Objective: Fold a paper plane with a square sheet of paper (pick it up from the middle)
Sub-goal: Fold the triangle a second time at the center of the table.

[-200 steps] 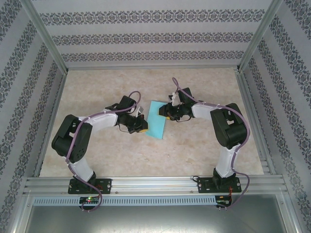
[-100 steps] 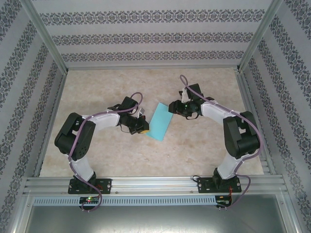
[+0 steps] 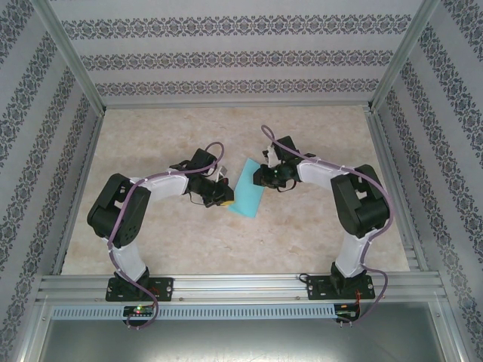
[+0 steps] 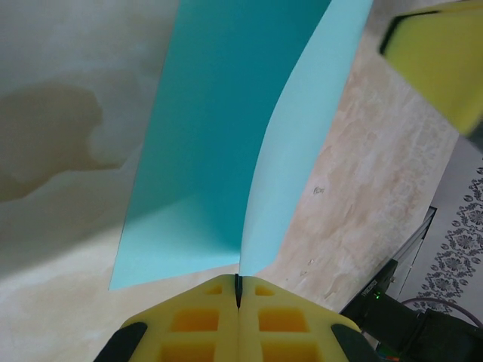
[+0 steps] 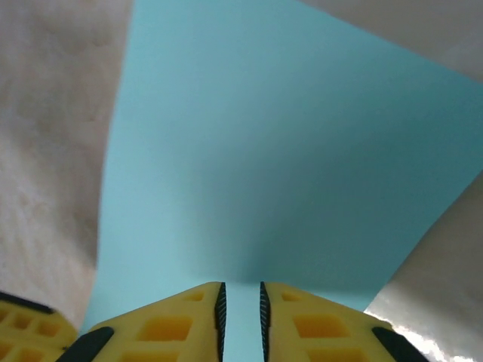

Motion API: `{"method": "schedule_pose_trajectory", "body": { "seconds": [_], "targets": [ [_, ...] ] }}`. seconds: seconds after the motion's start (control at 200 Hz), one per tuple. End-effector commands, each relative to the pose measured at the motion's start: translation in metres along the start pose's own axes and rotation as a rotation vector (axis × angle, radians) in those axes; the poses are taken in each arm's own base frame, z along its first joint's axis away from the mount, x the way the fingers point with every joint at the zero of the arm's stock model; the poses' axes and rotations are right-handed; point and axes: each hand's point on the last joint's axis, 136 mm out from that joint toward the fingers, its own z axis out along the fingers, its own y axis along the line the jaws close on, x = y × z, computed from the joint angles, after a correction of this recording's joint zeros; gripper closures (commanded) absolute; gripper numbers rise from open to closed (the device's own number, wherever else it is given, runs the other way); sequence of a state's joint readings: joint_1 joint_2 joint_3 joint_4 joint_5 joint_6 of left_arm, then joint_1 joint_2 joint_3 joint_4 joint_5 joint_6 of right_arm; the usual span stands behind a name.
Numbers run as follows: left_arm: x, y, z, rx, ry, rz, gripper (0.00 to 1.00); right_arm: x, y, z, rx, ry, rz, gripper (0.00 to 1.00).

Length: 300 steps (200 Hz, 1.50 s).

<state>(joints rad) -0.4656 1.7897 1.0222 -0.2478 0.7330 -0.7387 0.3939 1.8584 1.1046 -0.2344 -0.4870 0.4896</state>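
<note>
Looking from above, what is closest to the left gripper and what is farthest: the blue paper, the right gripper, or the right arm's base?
Starting from the left gripper:
1. Blue paper: pinched in it, just to its right.
2. Right gripper: across the paper, on its right side.
3. Right arm's base: at the near edge, far right.

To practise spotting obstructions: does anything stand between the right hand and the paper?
Nothing visible does. The right hand sits directly at the paper, its fingers slightly apart with turquoise showing between them. The left hand is shut on another edge of the paper, away from the right hand.
</note>
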Motion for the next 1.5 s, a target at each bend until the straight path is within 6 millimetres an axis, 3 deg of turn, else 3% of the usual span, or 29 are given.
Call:
{"method": "schedule_pose_trajectory", "body": {
  "seconds": [0.0, 0.545, 1.494],
  "targets": [
    [-0.001, -0.007, 0.004, 0.004, 0.014, 0.015, 0.97, -0.008, 0.003, 0.004, 0.0, 0.0, -0.03, 0.81],
    [-0.005, -0.014, 0.013, 0.003, 0.043, 0.024, 0.95, 0.006, -0.009, 0.026, 0.022, 0.076, -0.033, 0.9],
    [-0.025, -0.032, 0.042, 0.003, 0.08, 0.052, 0.95, 0.007, -0.006, 0.029, -0.01, 0.088, -0.04, 0.93]
  ]
}}
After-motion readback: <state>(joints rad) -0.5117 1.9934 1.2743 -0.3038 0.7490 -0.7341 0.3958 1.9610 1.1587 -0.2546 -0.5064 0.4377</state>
